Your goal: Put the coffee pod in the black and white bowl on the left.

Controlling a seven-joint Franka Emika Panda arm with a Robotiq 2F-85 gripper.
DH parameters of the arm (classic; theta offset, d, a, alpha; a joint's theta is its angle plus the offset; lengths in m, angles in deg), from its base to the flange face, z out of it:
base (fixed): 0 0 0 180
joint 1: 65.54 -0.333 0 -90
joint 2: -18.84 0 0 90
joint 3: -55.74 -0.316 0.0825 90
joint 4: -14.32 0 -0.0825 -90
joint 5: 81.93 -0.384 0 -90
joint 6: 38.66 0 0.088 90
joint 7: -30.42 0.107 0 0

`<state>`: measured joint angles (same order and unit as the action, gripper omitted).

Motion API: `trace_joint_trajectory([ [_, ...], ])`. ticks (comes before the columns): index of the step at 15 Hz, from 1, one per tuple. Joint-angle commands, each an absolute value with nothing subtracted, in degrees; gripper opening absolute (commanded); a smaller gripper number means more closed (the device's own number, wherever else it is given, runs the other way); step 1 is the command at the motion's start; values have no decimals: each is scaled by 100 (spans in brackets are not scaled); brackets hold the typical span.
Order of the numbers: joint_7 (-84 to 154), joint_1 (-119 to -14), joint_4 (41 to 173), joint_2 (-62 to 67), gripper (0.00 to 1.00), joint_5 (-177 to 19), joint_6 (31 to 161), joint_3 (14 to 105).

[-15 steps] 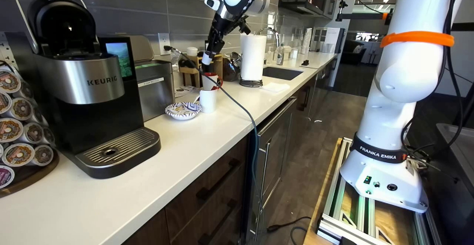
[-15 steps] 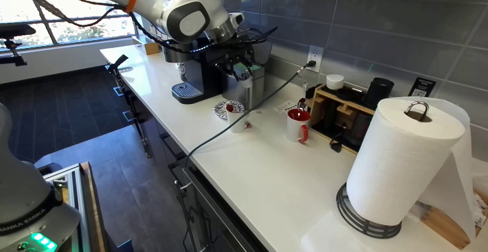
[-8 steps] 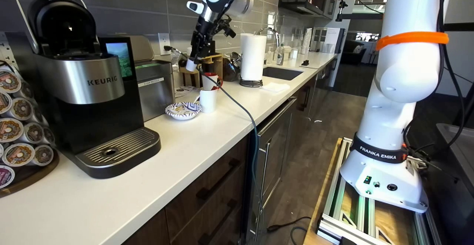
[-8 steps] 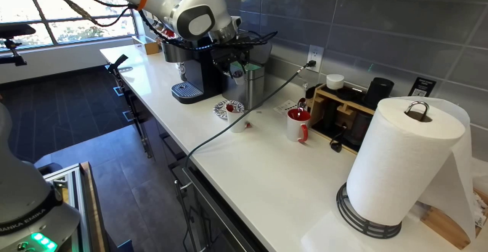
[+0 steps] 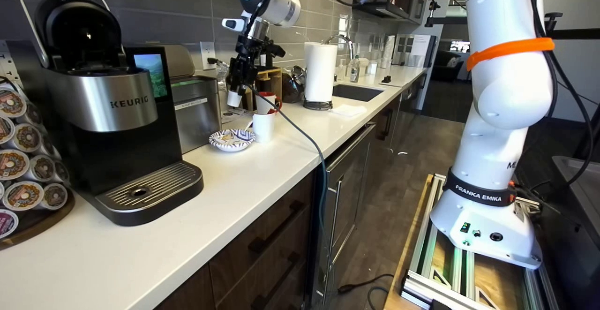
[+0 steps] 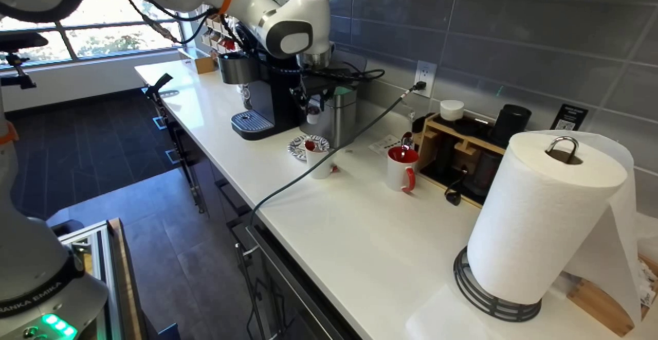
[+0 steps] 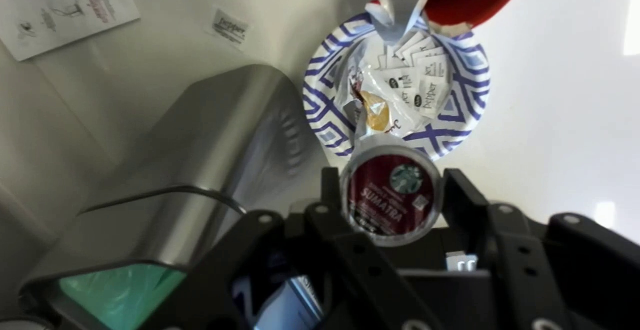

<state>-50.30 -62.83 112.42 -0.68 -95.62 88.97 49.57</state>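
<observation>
The coffee pod (image 7: 390, 197) has a dark red Sumatra lid and a white body. My gripper (image 7: 391, 186) is shut on the pod, with a finger on each side of its rim. The pod also shows as a small white cup under the fingers in both exterior views (image 5: 234, 99) (image 6: 312, 117). The black and white bowl (image 7: 320, 86) is shallow, with a dark blue-and-white pattern, and holds pepper packets and a wrapper. It stands on the counter in both exterior views (image 5: 230, 147) (image 6: 294, 147). The pod is held above the counter and overlaps the bowl's near rim in the wrist view.
A white mug with red inside (image 6: 318, 161) stands against the bowl. Another red-and-white mug (image 6: 401, 170) stands farther along. A steel bin (image 5: 197, 108) and the Keurig machine (image 5: 131, 103) are beside the bowl. A cable (image 6: 303, 175) crosses the counter. A paper-towel roll (image 6: 545, 227) stands there too.
My gripper has moved with the pod toward the bin and the coffee machine and has come lower. The pod stays held. The bowl and mugs have not moved.
</observation>
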Motion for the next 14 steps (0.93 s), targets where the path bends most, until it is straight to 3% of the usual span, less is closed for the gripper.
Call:
trace_joint_trajectory([
  [1, -5166, -6204, 10376, -732, 28, -9551, 8123, 4878],
  [7, -4905, -6320, 9769, -1174, 28, -9407, 7801, 4851],
  [8, -5024, -6253, 9995, -1050, 53, -9494, 7902, 4813],
  [10, -4993, -6268, 9906, -1106, 53, -9483, 7901, 4806],
  [11, -4759, -6298, 9914, -1076, 28, -9494, 7700, 4828],
  [14, -4095, -6380, 10004, -1009, 28, -9617, 7011, 4766],
])
